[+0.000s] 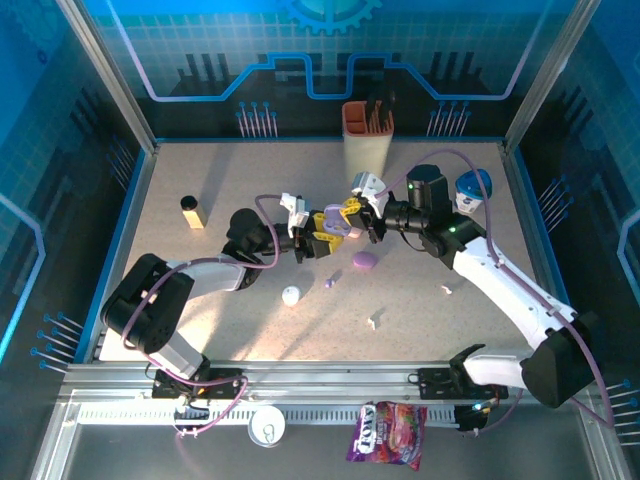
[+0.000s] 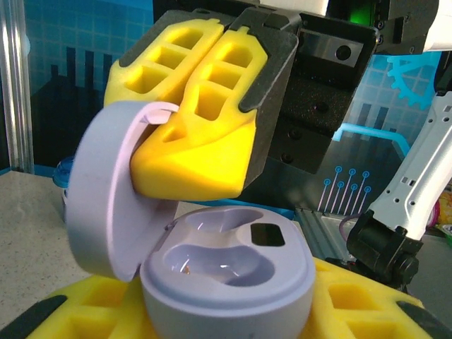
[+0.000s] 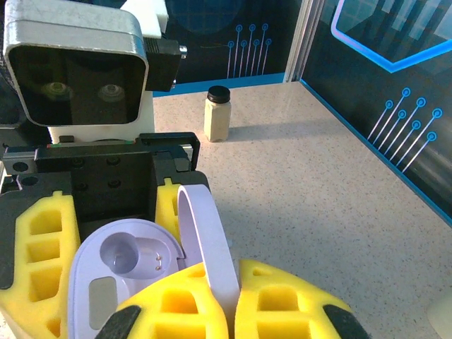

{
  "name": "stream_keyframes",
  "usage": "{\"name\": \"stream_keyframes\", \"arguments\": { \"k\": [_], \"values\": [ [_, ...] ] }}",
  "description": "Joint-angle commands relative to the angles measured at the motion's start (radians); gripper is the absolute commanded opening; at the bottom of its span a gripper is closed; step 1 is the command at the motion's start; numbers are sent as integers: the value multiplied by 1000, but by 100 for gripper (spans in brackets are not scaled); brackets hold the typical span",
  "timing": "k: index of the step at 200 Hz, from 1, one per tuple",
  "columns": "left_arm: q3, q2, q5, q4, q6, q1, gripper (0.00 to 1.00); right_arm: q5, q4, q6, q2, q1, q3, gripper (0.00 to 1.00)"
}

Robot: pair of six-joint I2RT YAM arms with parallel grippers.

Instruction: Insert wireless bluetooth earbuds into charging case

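Surface: I see a speckled beige surface inside a blue-panelled cell.
Left hand: my left hand is clamped on the base of the lilac charging case and holds it above the middle of the surface.
Lid: the lid stands hinged up, and two moulded sockets show in the base.
Right hand: my right hand meets the case from the right, its yellow fingers pressed together on the lid's edge.
Earbuds: all lie loose on the surface. The purple earbud is just near of the hands, the right white earbud is off to the right, and the near white earbud lies between them, nearer to me.
Other cases: a white case lies left of the purple earbud, and a mauve case lies below the right hand.
Far left: a small bottle with a black cap stands upright.
Far edge: an orange holder stands there.
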Motion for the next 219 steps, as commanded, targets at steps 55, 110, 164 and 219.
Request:
{"name": "stream_keyframes", "arguments": {
  "k": [55, 110, 164, 219],
  "values": [
    [32, 15, 4, 40, -3, -1, 38, 27, 47, -6, -37, 11, -22, 0],
    [33, 12, -2, 40, -9, -1, 52, 51, 77, -1, -43, 13, -39, 0],
    [33, 18, -19, 47, -16, -1, 51, 56, 98, 1, -49, 15, -50, 0],
    [39, 25, -28, 59, -35, -1, 52, 64, 103, -2, -53, 15, -59, 0]
  ]
}}
